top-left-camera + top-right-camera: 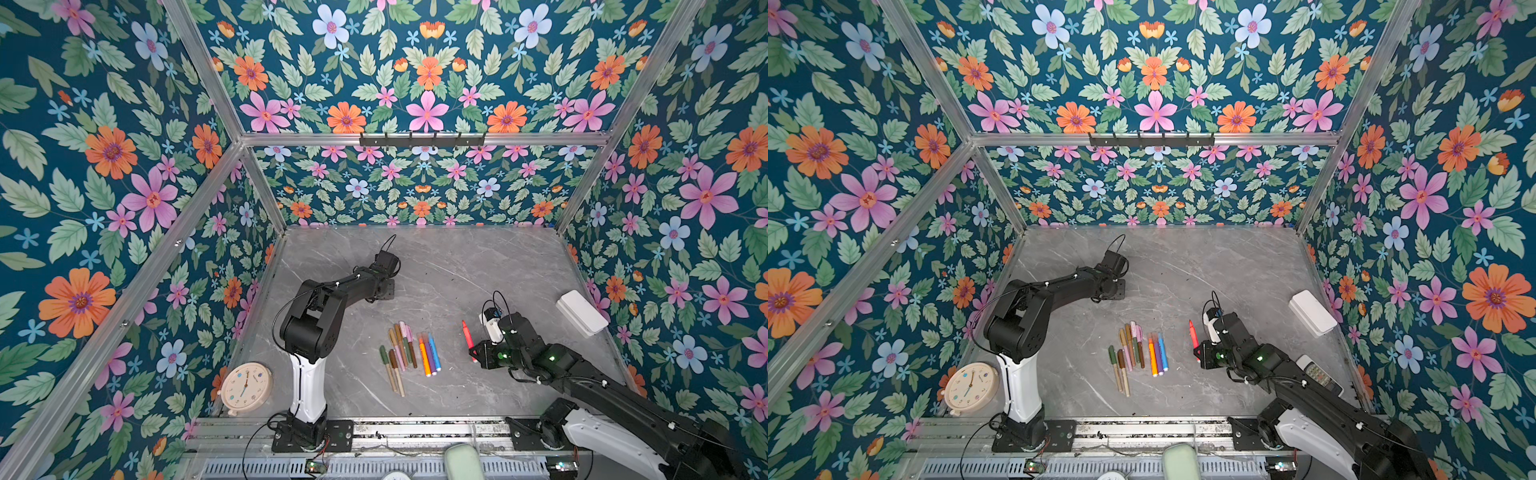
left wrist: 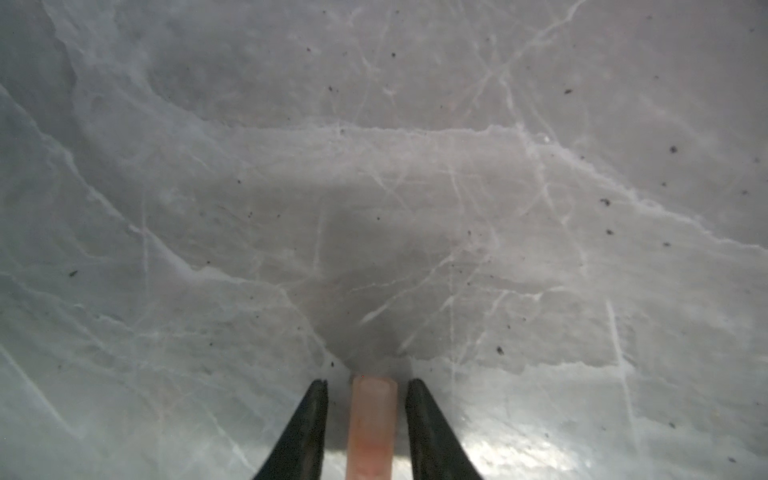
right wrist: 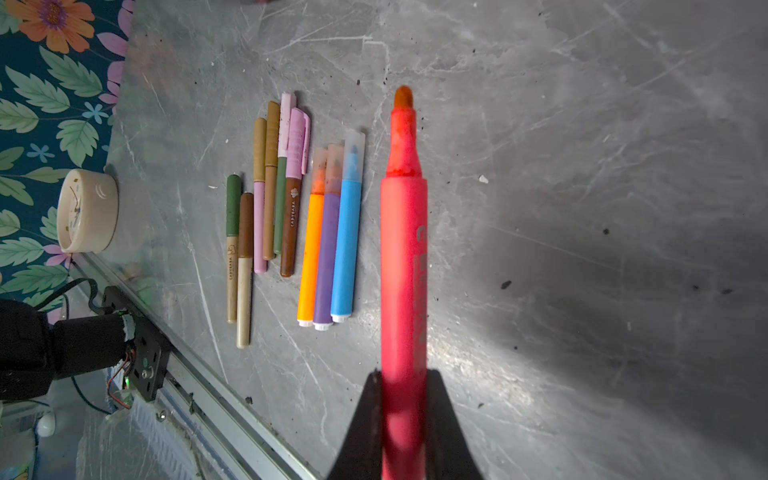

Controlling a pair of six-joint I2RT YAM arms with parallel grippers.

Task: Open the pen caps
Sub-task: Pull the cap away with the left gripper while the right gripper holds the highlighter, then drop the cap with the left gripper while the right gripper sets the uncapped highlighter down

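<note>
Right gripper (image 3: 405, 374) clamps the red marker (image 3: 404, 249) by its barrel; left gripper (image 2: 368, 382), ajar, flanks a pale cap (image 2: 372, 419); we judge both light, slick.

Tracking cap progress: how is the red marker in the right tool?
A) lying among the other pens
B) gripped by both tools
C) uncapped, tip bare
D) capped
C: the red marker in the right tool shows its bare felt tip, uncovered.

Grey marble tabletop (image 3: 582, 208) lies bare ahead of the right pincer (image 3: 405, 374); on its left, a row of slim coloured plastic pens (image 3: 291, 216) blocks passage.
</note>
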